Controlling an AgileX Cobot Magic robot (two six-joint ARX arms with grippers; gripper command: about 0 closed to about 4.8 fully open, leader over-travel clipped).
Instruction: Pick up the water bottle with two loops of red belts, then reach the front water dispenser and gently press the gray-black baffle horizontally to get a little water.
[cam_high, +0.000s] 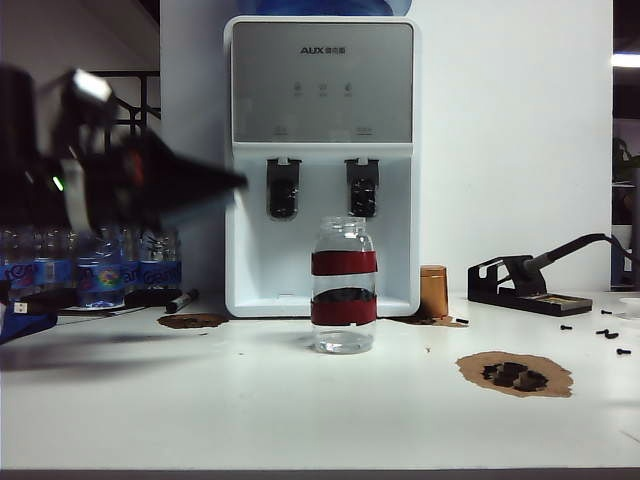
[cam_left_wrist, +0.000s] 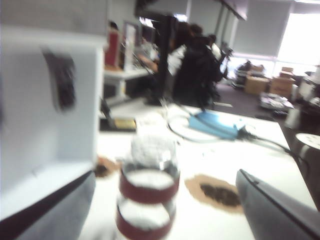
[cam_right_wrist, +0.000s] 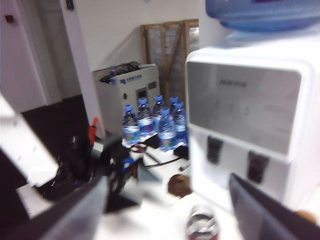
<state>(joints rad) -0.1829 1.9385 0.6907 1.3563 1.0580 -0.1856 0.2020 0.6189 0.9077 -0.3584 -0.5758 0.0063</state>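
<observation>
In the exterior view the water bottle (cam_high: 344, 287) with two red bands stands upright on the white bench (cam_high: 300, 410), just in front of the water dispenser (cam_high: 321, 165), below and between its two dark paddles. The gray-black baffle (cam_high: 283, 188) is the left paddle, above the bottle and apart from it. The left pincer (cam_high: 205, 184) is a dark blur to the left of the dispenser, pointing toward it; its opening cannot be told here. Blue-capped bottles (cam_high: 100, 265) stand behind it.

In the left wrist view the two fingers (cam_left_wrist: 272, 210) of the left pincer stand wide apart, holding nothing, with the water bottle (cam_left_wrist: 148, 192) between them and the dispenser (cam_left_wrist: 47, 115) beside it.

In the right wrist view the right pincer (cam_right_wrist: 172, 215) is spread and empty, pointing toward the bottle and the dispenser (cam_right_wrist: 250, 120) from well away.
</observation>
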